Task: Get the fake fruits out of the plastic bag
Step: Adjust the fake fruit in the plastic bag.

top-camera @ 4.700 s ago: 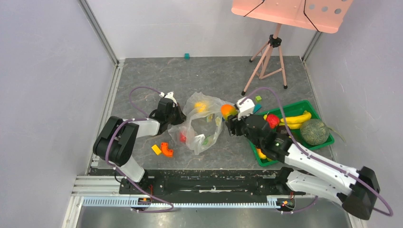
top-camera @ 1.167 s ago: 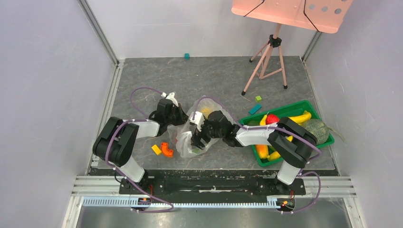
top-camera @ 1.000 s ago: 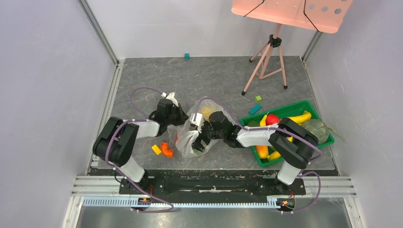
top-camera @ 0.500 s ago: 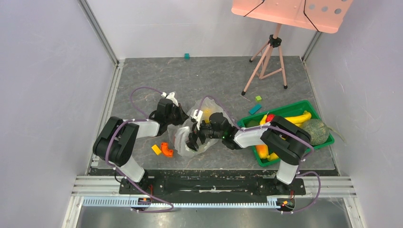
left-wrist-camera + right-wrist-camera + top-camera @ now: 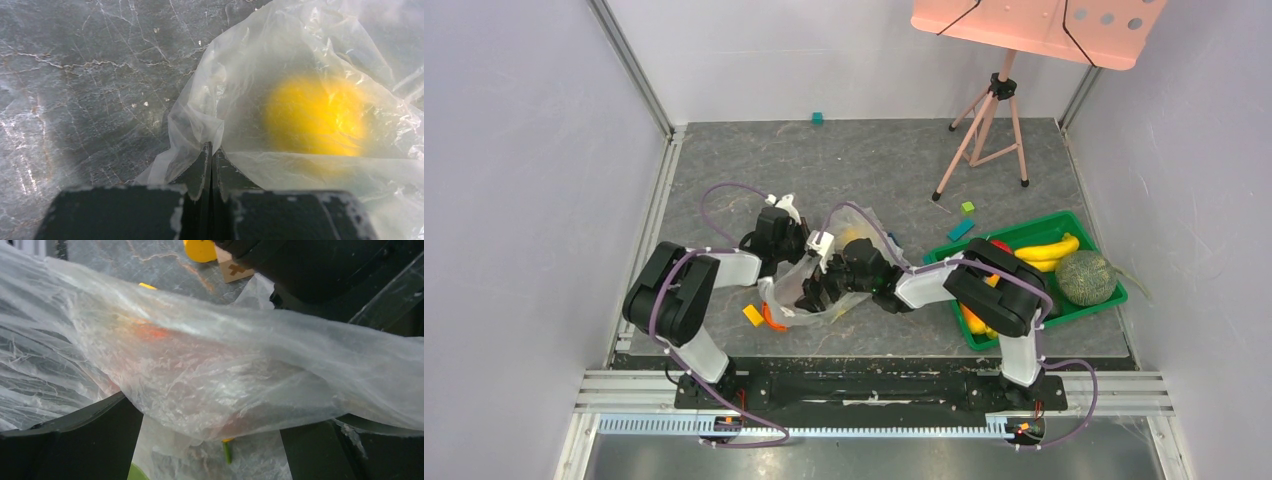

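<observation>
Clear plastic bag [image 5: 786, 303] on table [image 5: 844, 160] centre-left, dragged left since half-second ago. Left gripper [image 5: 212, 162] clamped on its rim; right gripper [image 5: 210, 440] spread wide, deeper inside. Yellow fruit [image 5: 315, 115] inside.

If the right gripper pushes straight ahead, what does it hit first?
The thin transparent plastic bag, draped across the open right gripper; a blurred orange-red shape seems to lie behind it, depth unclear.
</observation>
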You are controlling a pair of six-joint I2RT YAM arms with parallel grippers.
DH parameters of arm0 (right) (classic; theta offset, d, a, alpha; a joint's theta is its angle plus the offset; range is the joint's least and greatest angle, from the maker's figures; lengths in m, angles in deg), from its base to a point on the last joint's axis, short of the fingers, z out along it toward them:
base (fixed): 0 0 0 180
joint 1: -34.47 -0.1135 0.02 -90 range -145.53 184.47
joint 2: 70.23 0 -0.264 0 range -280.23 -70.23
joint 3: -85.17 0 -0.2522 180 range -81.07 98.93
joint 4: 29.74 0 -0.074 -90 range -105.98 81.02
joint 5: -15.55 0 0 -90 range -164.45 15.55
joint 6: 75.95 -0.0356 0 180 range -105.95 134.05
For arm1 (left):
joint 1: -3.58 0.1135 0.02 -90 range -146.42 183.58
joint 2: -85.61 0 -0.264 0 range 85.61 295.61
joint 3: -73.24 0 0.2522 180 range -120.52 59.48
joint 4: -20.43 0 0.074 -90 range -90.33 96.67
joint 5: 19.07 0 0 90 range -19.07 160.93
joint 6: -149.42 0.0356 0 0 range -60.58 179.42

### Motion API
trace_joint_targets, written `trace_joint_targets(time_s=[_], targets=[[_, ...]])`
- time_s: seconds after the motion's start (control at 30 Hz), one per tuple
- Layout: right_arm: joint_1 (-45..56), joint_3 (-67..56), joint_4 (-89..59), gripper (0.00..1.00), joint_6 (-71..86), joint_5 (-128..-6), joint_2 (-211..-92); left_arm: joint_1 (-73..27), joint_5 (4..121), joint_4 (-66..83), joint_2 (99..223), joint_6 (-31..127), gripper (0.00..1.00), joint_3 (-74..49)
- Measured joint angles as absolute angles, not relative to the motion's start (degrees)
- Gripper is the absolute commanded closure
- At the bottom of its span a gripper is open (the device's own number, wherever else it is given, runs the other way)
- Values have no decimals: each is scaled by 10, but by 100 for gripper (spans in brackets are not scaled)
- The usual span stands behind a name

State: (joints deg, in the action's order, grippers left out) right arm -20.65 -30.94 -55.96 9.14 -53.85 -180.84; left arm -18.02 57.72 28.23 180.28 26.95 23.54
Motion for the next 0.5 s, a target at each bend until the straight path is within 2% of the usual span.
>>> trace_joint_targets(time_s=[0.1,0.23,0.5], targets=[[-211,-289,-545,4,92,-567,-1826,-180,573,282,1807,269,98,233],[-216,-267,-520,11,94,-617,-1845,-180,573,281,1813,269,98,229],[-223,-249,-501,54,96,-699,-1863,-180,573,281,1815,269,98,223]])
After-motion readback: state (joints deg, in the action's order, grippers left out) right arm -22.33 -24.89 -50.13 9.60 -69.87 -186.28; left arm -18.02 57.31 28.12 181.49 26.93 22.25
